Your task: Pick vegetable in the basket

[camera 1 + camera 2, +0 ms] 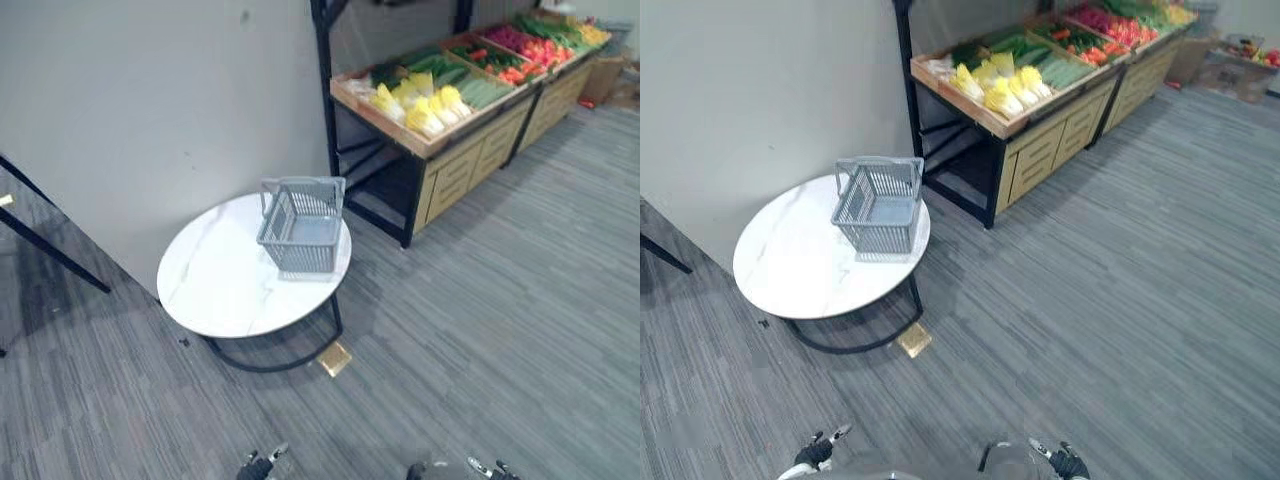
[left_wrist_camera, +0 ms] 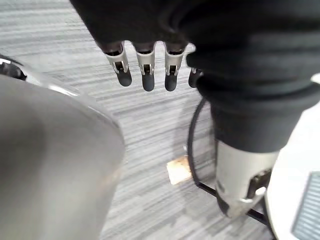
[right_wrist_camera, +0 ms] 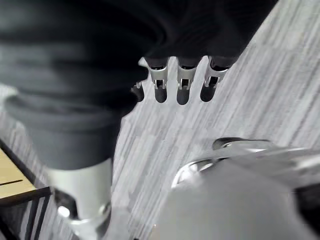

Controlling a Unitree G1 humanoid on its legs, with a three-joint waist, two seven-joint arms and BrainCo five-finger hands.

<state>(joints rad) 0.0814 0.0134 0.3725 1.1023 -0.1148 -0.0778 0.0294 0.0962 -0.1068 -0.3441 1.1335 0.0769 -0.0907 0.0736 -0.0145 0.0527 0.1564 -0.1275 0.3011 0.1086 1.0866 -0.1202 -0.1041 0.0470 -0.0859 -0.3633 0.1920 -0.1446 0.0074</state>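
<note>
Basket [image 1: 302,226], empty, upright at table [image 1: 210,285] edge nearest vegetable rack [image 1: 470,160], likely for short carries; left hand [image 2: 145,64] and right hand [image 3: 182,82] slack-fingered, holding nothing.

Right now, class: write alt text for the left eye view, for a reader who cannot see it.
An empty grey basket stands on a round white table by a wall; beyond it, a wooden stand holds vegetables.
</note>
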